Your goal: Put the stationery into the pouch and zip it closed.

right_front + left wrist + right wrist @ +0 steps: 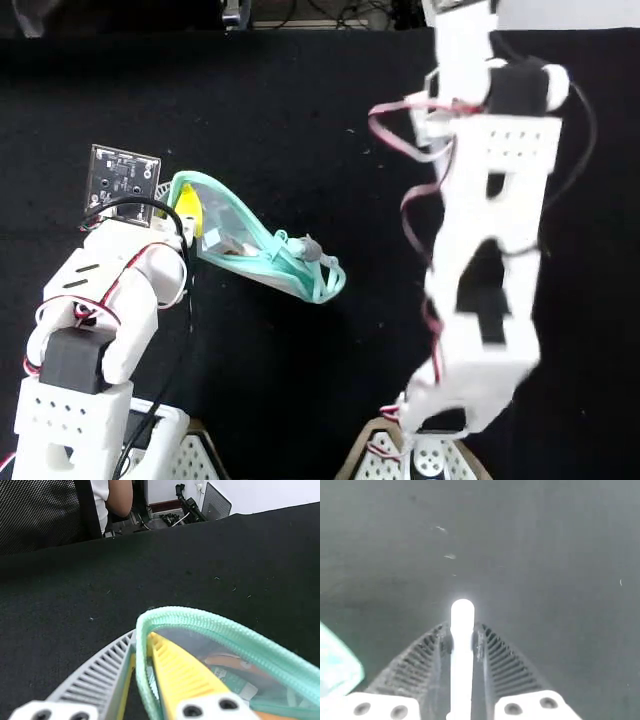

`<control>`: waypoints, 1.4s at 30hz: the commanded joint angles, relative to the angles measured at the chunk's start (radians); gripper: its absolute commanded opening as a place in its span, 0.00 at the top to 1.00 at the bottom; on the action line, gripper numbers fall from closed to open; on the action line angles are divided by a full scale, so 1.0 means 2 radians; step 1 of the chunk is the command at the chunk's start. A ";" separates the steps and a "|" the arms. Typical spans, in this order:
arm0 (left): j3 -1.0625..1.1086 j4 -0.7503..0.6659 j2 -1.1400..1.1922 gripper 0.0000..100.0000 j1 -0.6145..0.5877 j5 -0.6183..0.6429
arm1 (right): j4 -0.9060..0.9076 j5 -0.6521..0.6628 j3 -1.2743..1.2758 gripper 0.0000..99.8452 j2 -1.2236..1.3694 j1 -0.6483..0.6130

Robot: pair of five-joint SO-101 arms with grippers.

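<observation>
Left gripper clamped on the pouch rim; mouth open, some items inside. Right gripper pinched a white stick, off beside the pouch. Remaining, apparently: insert stick, zip.

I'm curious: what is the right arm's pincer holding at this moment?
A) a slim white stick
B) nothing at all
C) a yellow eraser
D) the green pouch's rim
A: in the right wrist view the right pincer is closed on a slim white stick, while the pouch is held by its rim in the left pincer.
</observation>
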 commanded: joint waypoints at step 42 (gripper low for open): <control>0.084 0.001 0.019 0.97 -0.010 -0.009 | -0.535 -0.012 0.737 0.98 -0.646 -0.414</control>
